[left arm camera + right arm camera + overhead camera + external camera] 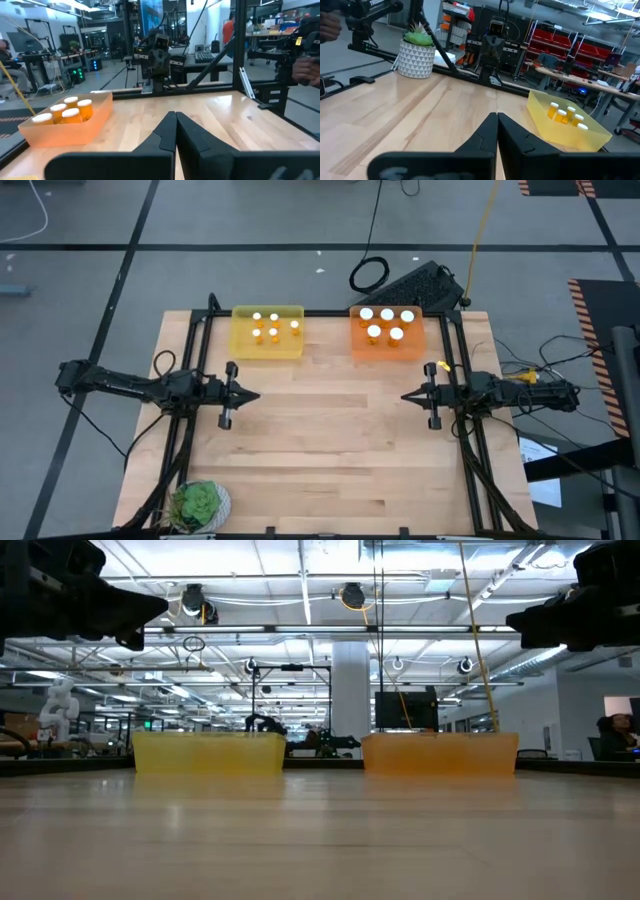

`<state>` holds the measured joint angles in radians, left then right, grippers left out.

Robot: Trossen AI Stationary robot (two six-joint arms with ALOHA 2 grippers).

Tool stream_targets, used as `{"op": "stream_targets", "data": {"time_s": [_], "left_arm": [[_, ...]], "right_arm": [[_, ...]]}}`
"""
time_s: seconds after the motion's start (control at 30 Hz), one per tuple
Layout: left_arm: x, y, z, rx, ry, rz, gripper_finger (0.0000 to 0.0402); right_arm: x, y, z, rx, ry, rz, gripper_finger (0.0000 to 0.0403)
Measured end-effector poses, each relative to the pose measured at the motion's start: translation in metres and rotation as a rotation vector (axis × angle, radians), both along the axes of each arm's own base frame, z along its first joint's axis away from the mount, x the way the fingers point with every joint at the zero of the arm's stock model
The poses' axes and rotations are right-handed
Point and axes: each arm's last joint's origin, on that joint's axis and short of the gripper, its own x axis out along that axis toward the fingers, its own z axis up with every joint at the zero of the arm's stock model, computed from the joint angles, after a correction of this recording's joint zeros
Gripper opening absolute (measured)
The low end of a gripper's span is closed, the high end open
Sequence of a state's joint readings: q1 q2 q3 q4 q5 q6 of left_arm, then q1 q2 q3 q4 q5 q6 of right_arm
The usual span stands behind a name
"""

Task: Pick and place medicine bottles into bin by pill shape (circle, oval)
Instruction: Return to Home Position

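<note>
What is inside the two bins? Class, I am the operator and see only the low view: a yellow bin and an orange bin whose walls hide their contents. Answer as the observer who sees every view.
Observer: From above, the yellow bin holds five medicine bottles with smaller white caps.
Operator: And the orange one?
Observer: The orange bin holds five larger-capped bottles.
Operator: Where are the grippers?
Observer: The left gripper and the right gripper face each other across the bare wooden table, both shut and holding nothing.
</note>
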<state>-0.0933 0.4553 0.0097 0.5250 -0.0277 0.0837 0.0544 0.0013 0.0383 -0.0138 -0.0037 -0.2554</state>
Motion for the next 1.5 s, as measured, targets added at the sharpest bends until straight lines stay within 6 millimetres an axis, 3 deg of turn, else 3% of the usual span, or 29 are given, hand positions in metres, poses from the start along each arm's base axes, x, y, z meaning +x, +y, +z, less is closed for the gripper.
{"op": "stream_targets", "data": {"time_s": [0.93,1.5], "left_arm": [[-0.023,0.003,-0.011,0.001,0.103,0.025,0.0008],[-0.026,0.002,-0.011,0.05,0.109,0.001,0.001]], "right_arm": [[0.0,-0.001,-0.001,-0.053,0.009,-0.025,0.0004],[0.0,-0.001,0.001,-0.033,-0.01,-0.029,0.0004]]}}
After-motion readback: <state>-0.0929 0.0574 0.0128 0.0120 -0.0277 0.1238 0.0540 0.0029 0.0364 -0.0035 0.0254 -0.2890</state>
